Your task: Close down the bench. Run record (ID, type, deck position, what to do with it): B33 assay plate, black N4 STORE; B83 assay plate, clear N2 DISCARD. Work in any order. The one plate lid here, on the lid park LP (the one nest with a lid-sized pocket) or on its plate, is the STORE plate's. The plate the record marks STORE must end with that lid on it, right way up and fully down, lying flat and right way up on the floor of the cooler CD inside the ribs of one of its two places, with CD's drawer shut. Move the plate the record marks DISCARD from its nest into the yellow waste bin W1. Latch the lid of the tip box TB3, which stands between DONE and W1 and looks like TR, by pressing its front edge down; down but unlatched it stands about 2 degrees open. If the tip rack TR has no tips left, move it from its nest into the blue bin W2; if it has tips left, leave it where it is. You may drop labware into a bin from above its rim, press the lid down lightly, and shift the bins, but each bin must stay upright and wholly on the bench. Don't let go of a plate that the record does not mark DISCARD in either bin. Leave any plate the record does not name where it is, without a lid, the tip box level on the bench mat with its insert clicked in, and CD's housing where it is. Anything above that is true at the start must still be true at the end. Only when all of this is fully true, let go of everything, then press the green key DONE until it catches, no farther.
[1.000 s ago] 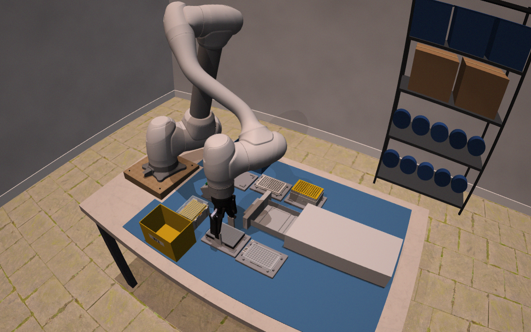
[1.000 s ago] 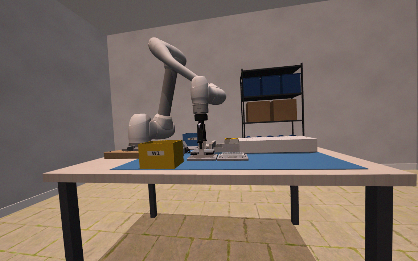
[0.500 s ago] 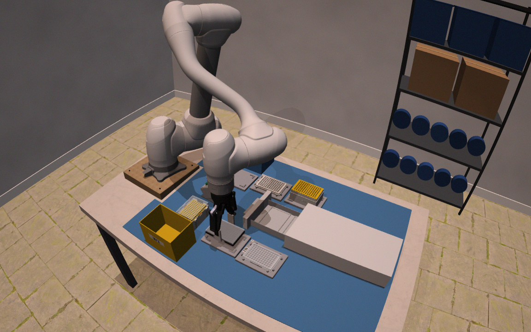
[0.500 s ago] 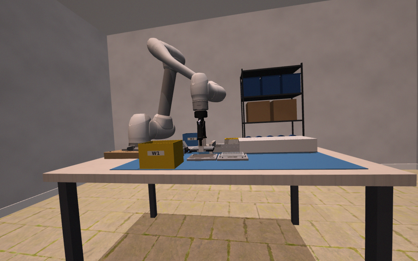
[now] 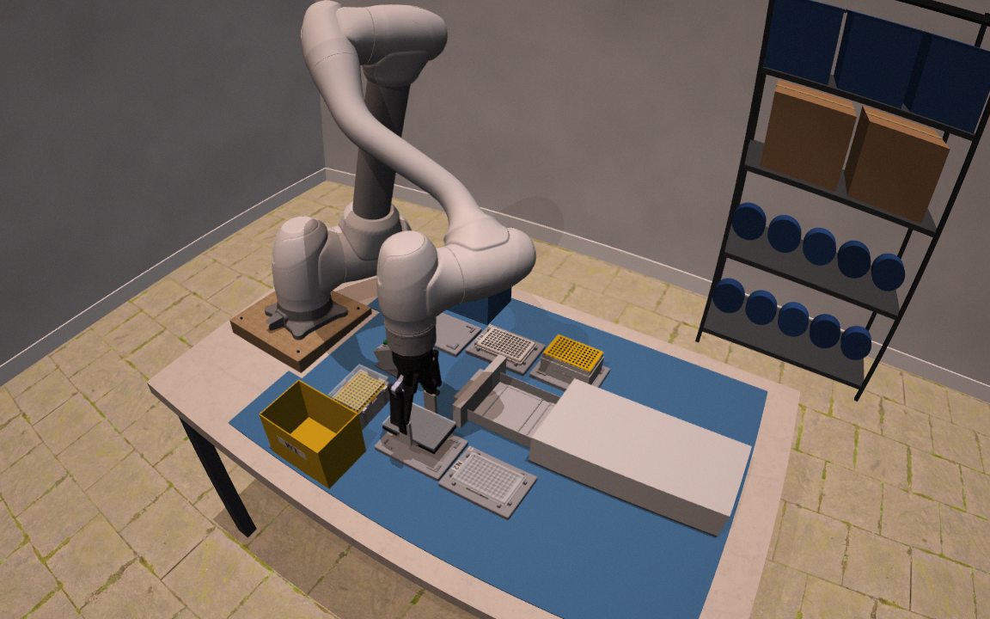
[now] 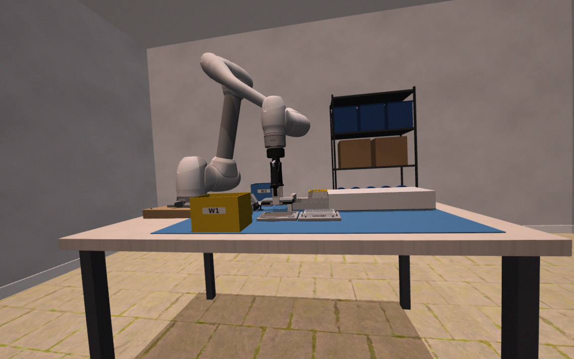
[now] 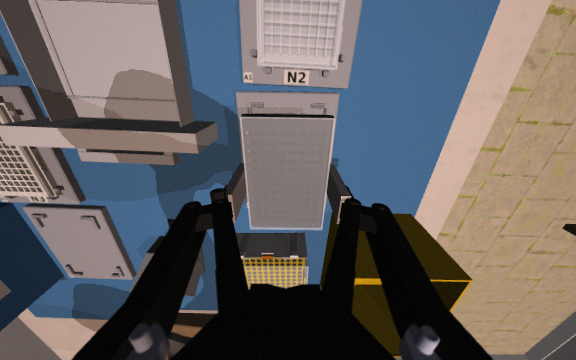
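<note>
One flat lidded plate [image 7: 286, 172] in gripper [image 7: 288, 192]

A yellow waste bin [image 5: 312, 431] is seen on the blue mat [image 5: 598, 530]; beside the bin, a grey gridded lidded plate [image 7: 286, 170] is clamped by black gripper [image 7: 286, 205] fingers.

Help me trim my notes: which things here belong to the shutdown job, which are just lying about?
Job: gripper, shut on the lidded plate; clear plate at N2; open cooler drawer; yellow bin; tip box.
Lying about: shelf rack, cardboard boxes, blue discs.
</note>
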You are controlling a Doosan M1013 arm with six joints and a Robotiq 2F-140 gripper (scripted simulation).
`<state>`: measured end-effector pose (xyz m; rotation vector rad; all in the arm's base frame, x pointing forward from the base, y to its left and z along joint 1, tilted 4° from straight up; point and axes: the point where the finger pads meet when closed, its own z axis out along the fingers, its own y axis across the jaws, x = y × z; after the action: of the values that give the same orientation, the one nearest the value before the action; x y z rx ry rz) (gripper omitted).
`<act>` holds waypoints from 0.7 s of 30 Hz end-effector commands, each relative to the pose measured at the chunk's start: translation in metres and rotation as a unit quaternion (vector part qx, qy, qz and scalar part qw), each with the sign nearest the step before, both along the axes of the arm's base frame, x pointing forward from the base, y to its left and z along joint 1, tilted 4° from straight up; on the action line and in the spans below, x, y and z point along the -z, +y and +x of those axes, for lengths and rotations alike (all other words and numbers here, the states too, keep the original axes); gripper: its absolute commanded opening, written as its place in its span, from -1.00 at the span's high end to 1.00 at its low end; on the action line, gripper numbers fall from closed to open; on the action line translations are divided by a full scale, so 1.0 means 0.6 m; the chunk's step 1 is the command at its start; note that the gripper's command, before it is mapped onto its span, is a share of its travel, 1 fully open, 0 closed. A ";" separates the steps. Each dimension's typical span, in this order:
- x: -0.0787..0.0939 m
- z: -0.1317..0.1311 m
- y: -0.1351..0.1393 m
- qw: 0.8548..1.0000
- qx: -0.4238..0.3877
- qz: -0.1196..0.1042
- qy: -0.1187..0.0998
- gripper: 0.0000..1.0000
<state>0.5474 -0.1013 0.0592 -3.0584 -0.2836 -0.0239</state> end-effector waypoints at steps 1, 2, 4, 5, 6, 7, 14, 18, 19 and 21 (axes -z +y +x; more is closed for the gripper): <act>-0.007 0.000 0.000 1.000 0.000 0.000 0.000 1.00; -0.009 0.000 -0.001 1.000 0.000 0.000 0.000 1.00; -0.014 0.000 -0.001 1.000 0.000 0.000 0.000 1.00; -0.016 0.000 -0.001 1.000 0.000 0.000 0.000 1.00; -0.018 0.000 -0.001 1.000 0.000 0.000 0.000 1.00; -0.021 0.000 -0.001 1.000 0.000 0.000 0.000 1.00; -0.032 0.000 -0.002 1.000 0.000 0.000 0.000 1.00; -0.041 0.000 -0.003 1.000 0.000 0.000 0.000 1.00; -0.043 0.000 -0.003 1.000 0.000 0.000 0.000 1.00; -0.047 0.000 -0.003 1.000 0.000 0.000 0.000 1.00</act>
<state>0.5472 -0.1031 0.0841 -3.0584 -0.2836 -0.0239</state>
